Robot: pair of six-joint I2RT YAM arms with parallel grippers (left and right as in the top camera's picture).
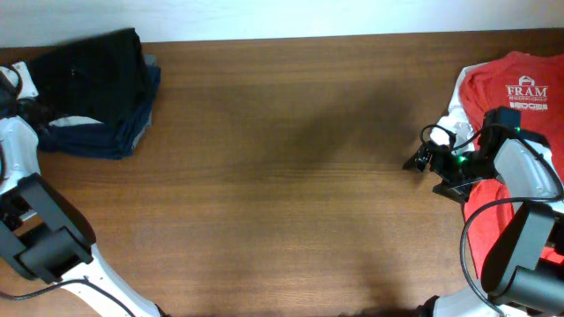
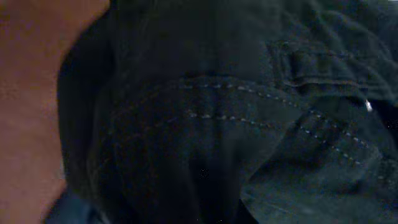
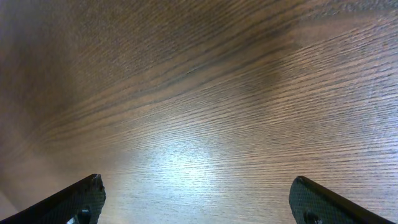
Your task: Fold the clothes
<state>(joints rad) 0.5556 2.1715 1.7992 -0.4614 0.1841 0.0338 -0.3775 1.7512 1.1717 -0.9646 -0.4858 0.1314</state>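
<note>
The black garment (image 1: pixel 92 66) lies bunched at the table's far left corner, on top of dark navy folded clothes (image 1: pixel 106 139). A pale strip shows along its lower edge. It fills the left wrist view (image 2: pixel 217 124), very close, with stitched seams. My left gripper (image 1: pixel 25 99) is at the garment's left edge; its fingers are lost in the dark fabric. My right gripper (image 1: pixel 419 160) is open and empty over bare wood near the right side, with both fingertips low in the right wrist view (image 3: pixel 199 193).
A red T-shirt with white "FRAM" print (image 1: pixel 511 97) lies at the right edge under the right arm. The brown wooden table (image 1: pixel 282 176) spans the middle. Its wood also shows in the left wrist view (image 2: pixel 28 93).
</note>
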